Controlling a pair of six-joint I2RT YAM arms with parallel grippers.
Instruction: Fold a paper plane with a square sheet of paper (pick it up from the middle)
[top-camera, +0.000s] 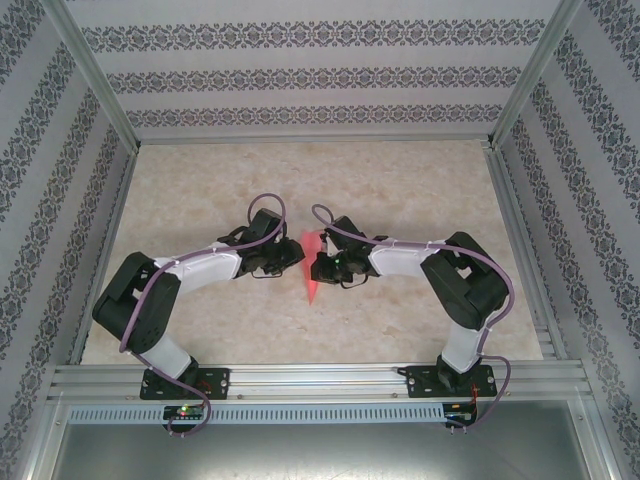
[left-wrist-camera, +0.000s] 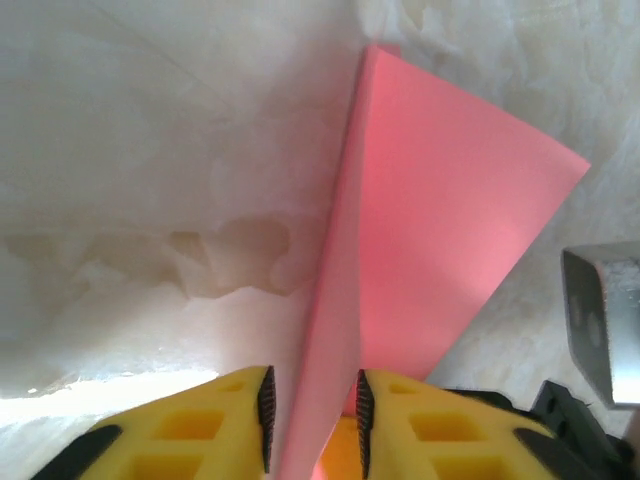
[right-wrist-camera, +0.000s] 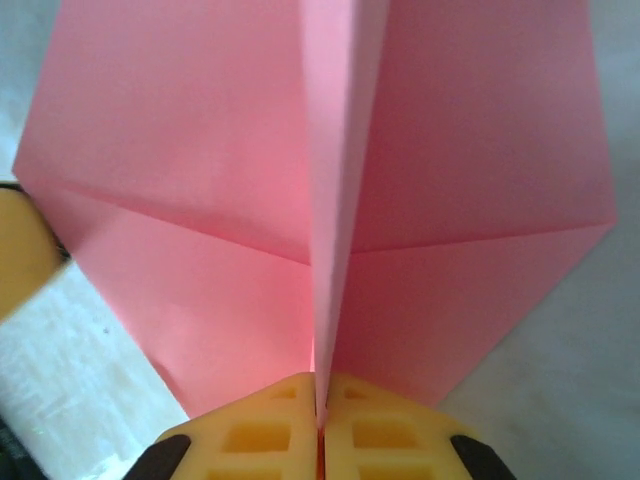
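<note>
Paper plane (top-camera: 311, 268) looks pretty much folded already, from where I'm standing. It's in the middle of the counter (top-camera: 400, 190), right between the two arms: a slim pink-red dart with its narrow end pointing back toward the arm bases. I can't tell whether it's resting on the surface or held just above it.

The right tool (right-wrist-camera: 320, 412) is pressed together on the centre ridge. In its wrist view the yellow fingers meet with the pink fold pinched between them. The two wings fan out to either side, each with a diagonal crease across it (those creases look crisp enough to me).

The left tool (left-wrist-camera: 312, 408) comes at the plane from the other side and stands spread. The ridge runs up between its fingers, but there's a sliver of daylight beside one pad, so I'd say it isn't squeezing anything. One wing slopes off to the side in that view, flat and smooth.

So my read: the big folds are done, meaning the nose, the centre ridge and the wings. What's left seems small. Maybe the wings get evened out, then the plane gets set down and the right tool lets go. I wouldn't call the task finished while one tool is clamped on the ridge.
</note>
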